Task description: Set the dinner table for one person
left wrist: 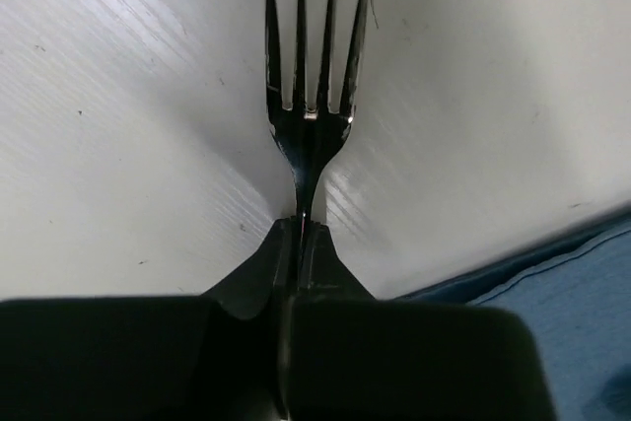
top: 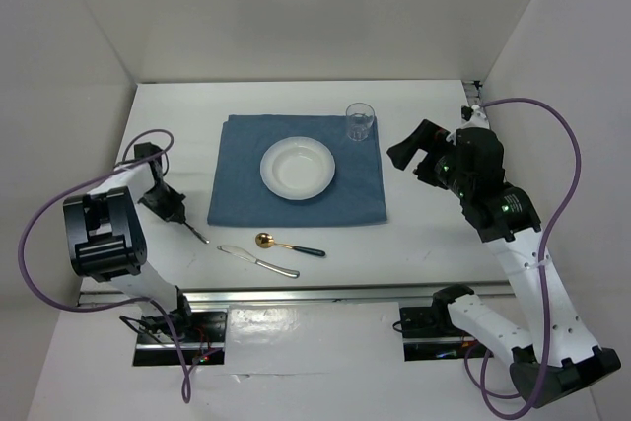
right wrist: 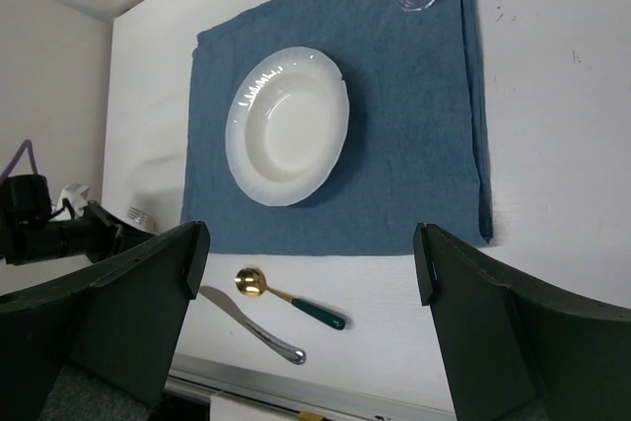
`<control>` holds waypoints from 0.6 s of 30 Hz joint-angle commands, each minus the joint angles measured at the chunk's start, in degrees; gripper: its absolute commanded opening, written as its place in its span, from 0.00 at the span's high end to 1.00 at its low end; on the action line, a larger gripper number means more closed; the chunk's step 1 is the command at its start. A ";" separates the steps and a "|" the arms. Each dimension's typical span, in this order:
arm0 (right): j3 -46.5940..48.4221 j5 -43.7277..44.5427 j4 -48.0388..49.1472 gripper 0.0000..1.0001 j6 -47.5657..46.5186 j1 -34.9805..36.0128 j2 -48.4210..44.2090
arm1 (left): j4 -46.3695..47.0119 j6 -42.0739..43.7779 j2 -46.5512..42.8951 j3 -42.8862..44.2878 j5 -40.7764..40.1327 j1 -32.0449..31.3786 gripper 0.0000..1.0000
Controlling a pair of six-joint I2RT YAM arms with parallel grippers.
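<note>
Currently: left pincer (left wrist: 301, 234) closed on the handle of the fork (left wrist: 311, 96), tines pointing away from the wrist over bare white table (top: 434, 234). Fork position: just left of the blue placemat (top: 355, 194), near its near-left corner. Contact between tines and table: cannot tell. Right pincer (top: 414, 150) open, jaws wide apart, gripping nothing, held above the table right of the placemat.

Table location: under everything, spanning the whole work area, with a silver rail along its near edge.

Hazards from this point:
- Fork twisting or slipping in the grip. Probable cause: narrow hold on a thin, smooth handle.
- Fork laid crooked or overlapping the cloth edge. Probable cause: release too close to the placemat border.
- Placemat dragged or rucked, with plate (top: 298, 168) and glass (top: 360, 122) shifted. Probable cause: tines or fingers catching the cloth.
- Spoon (top: 289, 245) and knife (top: 258, 260) knocked. Probable cause: a low sweep across the near side, where both lie on bare table.

Containers:
- Plate: white, shallow, centred on the placemat, empty.
- Glass: clear, upright on the far-right corner of the placemat, apparently empty.
</note>
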 commanded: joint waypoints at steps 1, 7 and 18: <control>0.88 0.06 1.76 0.02 -1.44 -0.27 -0.97 | -2.33 -0.72 -2.44 3.87 -3.15 0.18 1.00; 0.88 0.58 1.24 0.02 -1.44 -0.27 -0.45 | -4.17 12.01 -8.34 15.62 -4.65 -9.03 1.00; 2.47 -3.81 -0.78 0.02 -2.50 -0.27 4.21 | -15.33 25.65 14.75 42.54 -8.42 -31.36 1.00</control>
